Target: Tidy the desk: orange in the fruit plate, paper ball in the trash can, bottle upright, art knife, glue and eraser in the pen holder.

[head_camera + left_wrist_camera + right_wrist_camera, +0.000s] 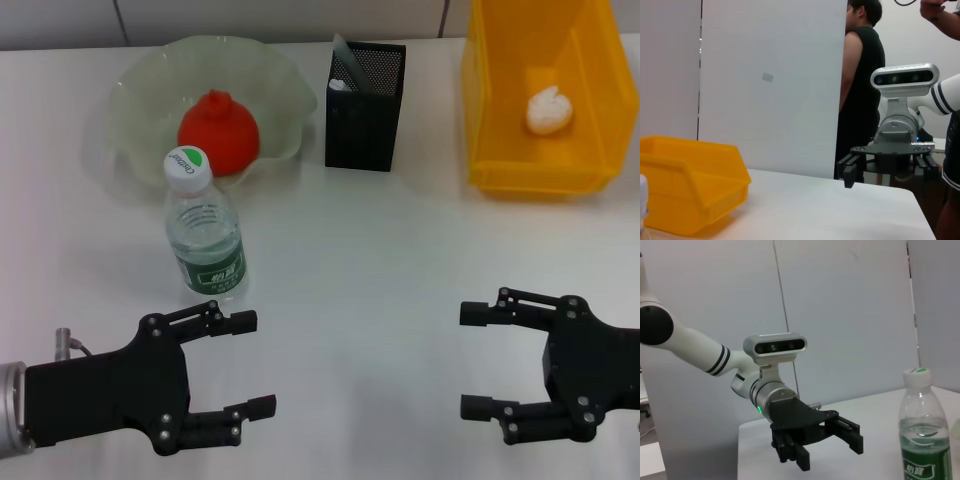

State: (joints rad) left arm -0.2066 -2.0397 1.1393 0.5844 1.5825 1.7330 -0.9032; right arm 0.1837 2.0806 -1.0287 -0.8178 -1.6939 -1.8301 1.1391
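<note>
My left gripper (pixel 248 364) rests low over the near left of the white table (pixel 350 260), fingers spread apart and holding nothing; my right gripper (pixel 482 361) mirrors it at the near right, equally agape and empty. Only my head view shows the whole desk: the clear plastic water bottle (pixel 205 232) stands upright, long axis vertical, white cap up, just in front of the ruffled translucent fruit plate (pixel 140 90), where the orange (pixel 219 131) sits. The black mesh pen holder (pixel 364 92) stands between the plate and the yellow plastic bin (pixel 500 120), which holds the crumpled paper ball (pixel 549 110). My left wrist view alone shows a person in black (pixel 862 75) behind the table.
</note>
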